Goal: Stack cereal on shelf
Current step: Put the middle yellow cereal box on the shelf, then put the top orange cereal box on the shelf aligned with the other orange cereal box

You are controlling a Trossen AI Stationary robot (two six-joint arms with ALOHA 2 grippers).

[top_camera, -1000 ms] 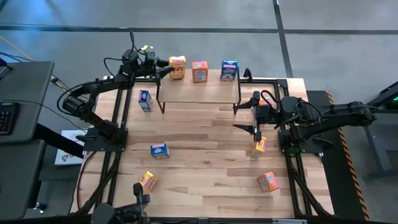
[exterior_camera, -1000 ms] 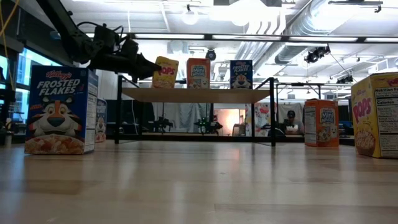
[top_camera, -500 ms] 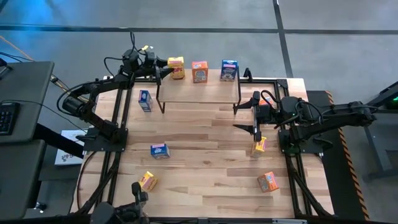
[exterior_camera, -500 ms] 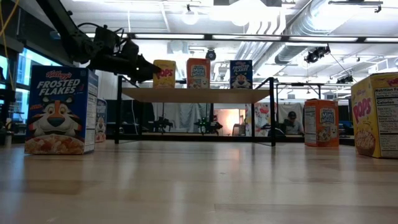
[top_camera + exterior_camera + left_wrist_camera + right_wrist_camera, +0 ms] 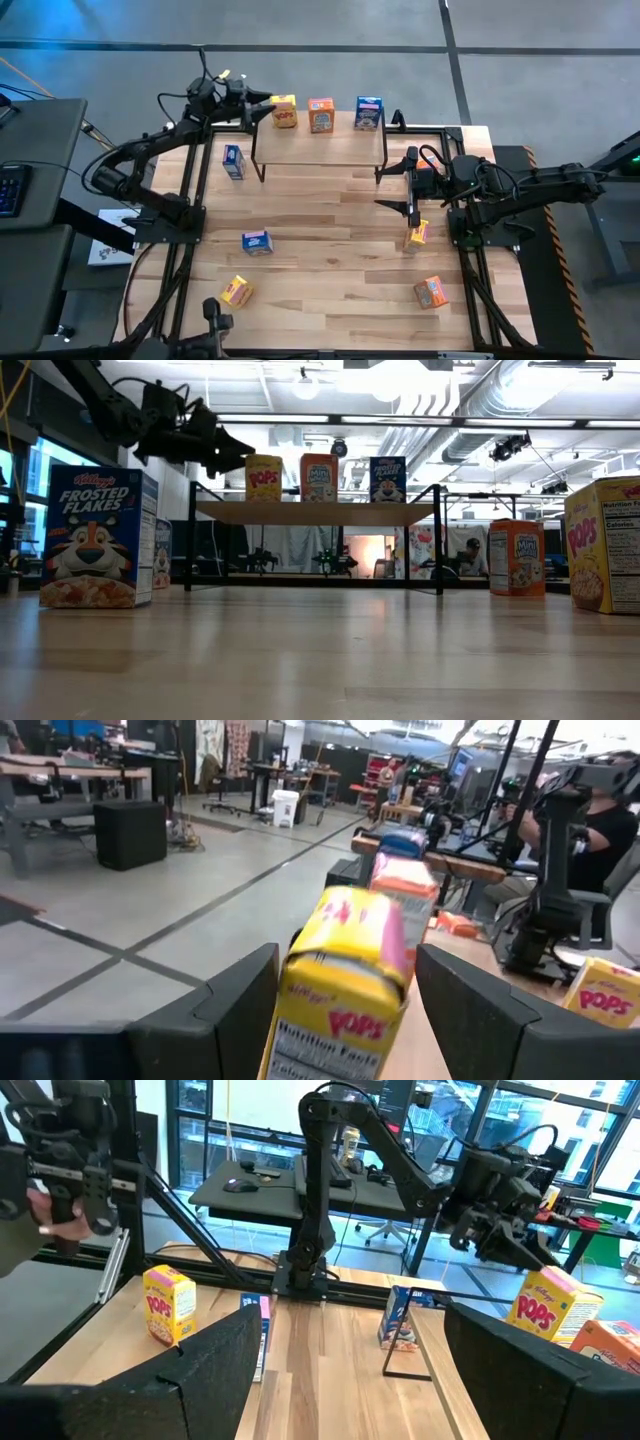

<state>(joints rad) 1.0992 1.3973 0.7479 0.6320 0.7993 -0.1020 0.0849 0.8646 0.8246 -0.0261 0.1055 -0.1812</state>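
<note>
The shelf (image 5: 320, 148) stands at the table's far edge. On its far side a yellow cereal box (image 5: 284, 110), an orange one (image 5: 321, 115) and a blue one (image 5: 368, 112) stand upright in a row. My left gripper (image 5: 262, 103) is open just left of the yellow box (image 5: 345, 985) and points level at it. Its fingers stand on either side of the box's upper part without touching. My right gripper (image 5: 410, 190) waits open above the table, right of the shelf.
Loose cereal boxes lie on the table: two blue (image 5: 233, 161) (image 5: 256, 241) and a yellow (image 5: 238, 291) on the left, a yellow (image 5: 418, 233) and two orange (image 5: 431, 291) on the right. The shelf's near half is bare.
My left gripper has opened and let go of the yellow box, then risen a little and drawn back toward the table's left. The box was tilted between the fingers a second ago. It now stands upright on the shelf's left end.
</note>
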